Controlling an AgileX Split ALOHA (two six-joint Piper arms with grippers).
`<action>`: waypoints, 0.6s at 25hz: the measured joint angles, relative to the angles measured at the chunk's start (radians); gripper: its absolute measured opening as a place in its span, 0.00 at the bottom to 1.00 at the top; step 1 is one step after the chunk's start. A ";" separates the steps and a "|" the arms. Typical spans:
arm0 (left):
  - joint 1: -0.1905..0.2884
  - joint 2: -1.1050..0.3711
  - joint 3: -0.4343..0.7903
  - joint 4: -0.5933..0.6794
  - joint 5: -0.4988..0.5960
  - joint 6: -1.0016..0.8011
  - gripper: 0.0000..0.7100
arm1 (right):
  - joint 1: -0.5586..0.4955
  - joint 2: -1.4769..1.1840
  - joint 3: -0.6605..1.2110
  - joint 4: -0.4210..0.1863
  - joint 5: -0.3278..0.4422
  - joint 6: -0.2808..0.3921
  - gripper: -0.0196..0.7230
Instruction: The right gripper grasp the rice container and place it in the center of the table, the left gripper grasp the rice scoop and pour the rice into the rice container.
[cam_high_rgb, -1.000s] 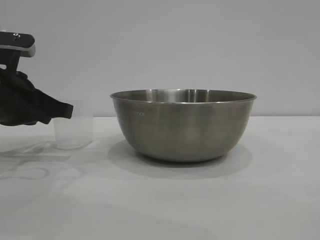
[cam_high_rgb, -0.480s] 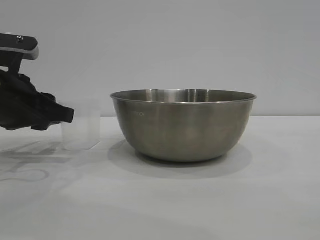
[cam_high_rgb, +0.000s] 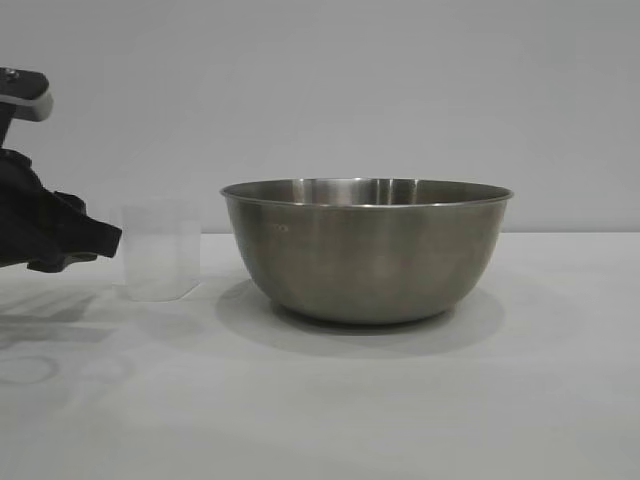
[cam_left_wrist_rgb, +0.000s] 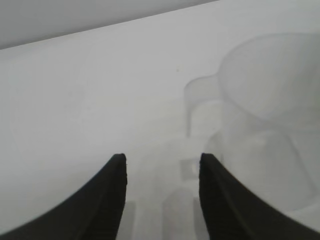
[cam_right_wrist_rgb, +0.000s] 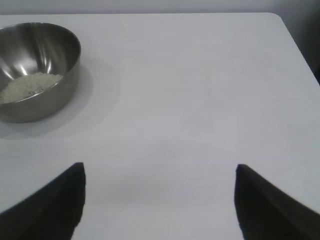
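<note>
Rice scoop standing upright on the table, beside the rice container (rice lying inside), left pincer hovering released just short of it, right pincer hanging released, well apart.

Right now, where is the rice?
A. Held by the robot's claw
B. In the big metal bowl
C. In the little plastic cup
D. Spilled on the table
B. The right wrist view shows a pale heap of rice lying at the bottom of the metal bowl, while the plastic cup stands empty beside it on the table.
</note>
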 joint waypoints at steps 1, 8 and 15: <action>0.000 -0.024 0.009 -0.002 0.002 0.000 0.46 | 0.000 0.000 0.000 0.000 0.000 0.000 0.73; 0.000 -0.267 0.056 -0.016 0.017 0.015 0.46 | 0.000 0.000 0.000 0.000 0.000 0.000 0.73; 0.000 -0.553 0.062 -0.020 0.357 0.081 0.46 | 0.000 0.000 0.000 0.000 0.000 0.000 0.73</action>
